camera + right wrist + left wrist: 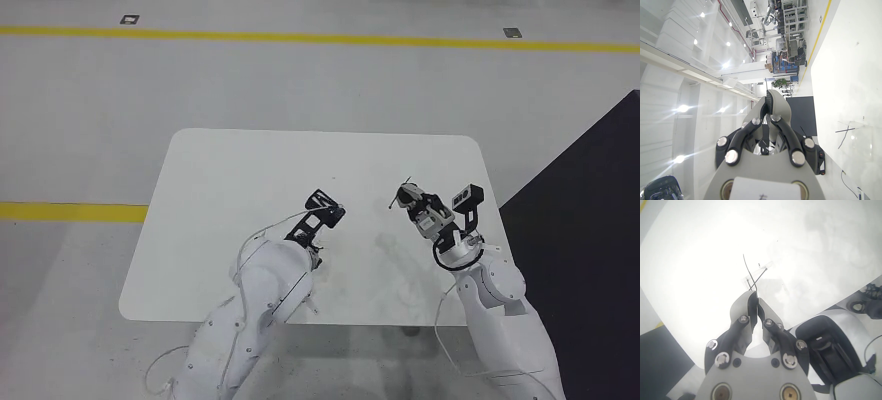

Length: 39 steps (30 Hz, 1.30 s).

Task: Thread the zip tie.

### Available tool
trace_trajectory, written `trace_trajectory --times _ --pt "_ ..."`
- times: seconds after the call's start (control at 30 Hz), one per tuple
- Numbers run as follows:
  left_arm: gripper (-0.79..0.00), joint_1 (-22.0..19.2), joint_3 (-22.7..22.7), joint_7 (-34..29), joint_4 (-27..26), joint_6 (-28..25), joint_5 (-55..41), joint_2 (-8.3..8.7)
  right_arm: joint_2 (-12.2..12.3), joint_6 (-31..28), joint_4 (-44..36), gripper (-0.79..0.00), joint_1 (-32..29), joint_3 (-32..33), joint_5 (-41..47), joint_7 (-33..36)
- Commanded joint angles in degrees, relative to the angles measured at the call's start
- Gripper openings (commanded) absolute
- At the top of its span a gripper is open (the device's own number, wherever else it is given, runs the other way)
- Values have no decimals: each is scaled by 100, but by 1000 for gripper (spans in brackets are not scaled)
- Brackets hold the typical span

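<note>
Right wrist view has the right gripper point(767, 94) pinched tight on the zip tie point(766, 84). A short black length stands out past the fingertips, and its long axis runs across the line of the fingers. From the top view that free end points away from the right gripper point(411, 197), out over the table point(250, 200) and roughly toward the left gripper point(325, 208), which sits apart from it across a gap of bare tabletop. The left gripper point(756, 294) has its fingers drawn together with almost no gap. Beyond its tips two loose ties point(753, 279) lie crossed on a clear sheet point(769, 265). Another tie curves right up to the tips, and the glare makes it hard to say whether it is nipped there or merely lies beneath; it looks more likely to be nipped. Those same loose ties point(846, 130) lie flat on the clear sheet point(857, 144) in the right wrist view. As I judge it, threading turns on getting the held tie's free end and its head into line, so the left arm would have to come in along that axis.
</note>
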Motion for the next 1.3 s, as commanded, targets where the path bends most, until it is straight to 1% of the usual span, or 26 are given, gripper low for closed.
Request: trace_trajectory --times 0.0,0.07,0.13,0.23,0.33,0.77,0.8,0.83,0.9,0.97,1.0,1.07,1.1,1.13,1.17,1.27 --pt "-785 28 462 -54 -252 -25 1755 1 -39 63 40 -785 61 66 432 -633" --pt "-785 91 815 -71 -362 57 2624 -13 -59 240 101 -785 112 88 658 -940" --pt "-785 148 1044 29 -381 185 3174 -38 -45 379 162 -785 170 162 531 -1127" --pt "-785 124 1323 10 -159 105 3753 -100 -51 487 207 -785 213 49 385 -1176" --pt "-785 4 1505 74 209 138 4178 -189 -82 458 147 -785 280 -194 229 -1251" --pt "-785 4 1505 74 209 138 4178 -189 -88 404 147 -785 308 -207 204 -1312" --pt "-785 17 1503 110 227 121 4195 -187 -88 404 147 -785 308 -207 204 -1312" --pt "-785 71 1486 205 294 -44 4163 -184 -88 394 134 -785 303 -208 197 -1317" --pt "-785 161 1388 273 111 -415 3735 -209 -77 201 -9 -785 256 -253 -202 -1322" --pt "-785 207 1246 29 -66 -993 3215 -238 -69 -63 -95 -785 171 -338 -669 -1343" --pt "-785 231 1221 133 -74 -1097 3078 -240 -67 -149 -132 -785 131 -374 -841 -1367" --pt "-785 330 1146 260 2 -1225 2540 -237 -53 -302 -242 -785 52 -415 -1221 -1309" --pt "-785 331 1096 327 -55 -1293 2132 -234 -40 -404 -311 -785 14 -410 -1456 -1286" --pt "-785 340 1049 343 -5 -1311 1654 -218 -29 -499 -369 -785 -26 -407 -1668 -1262" --pt "-785 266 1011 319 39 -1287 1169 -191 -20 -572 -420 -785 -62 -403 -1795 -1211" --pt "-785 -96 932 161 39 -1129 -368 -76 -5 -727 -519 -785 -87 -329 -1820 -1046"
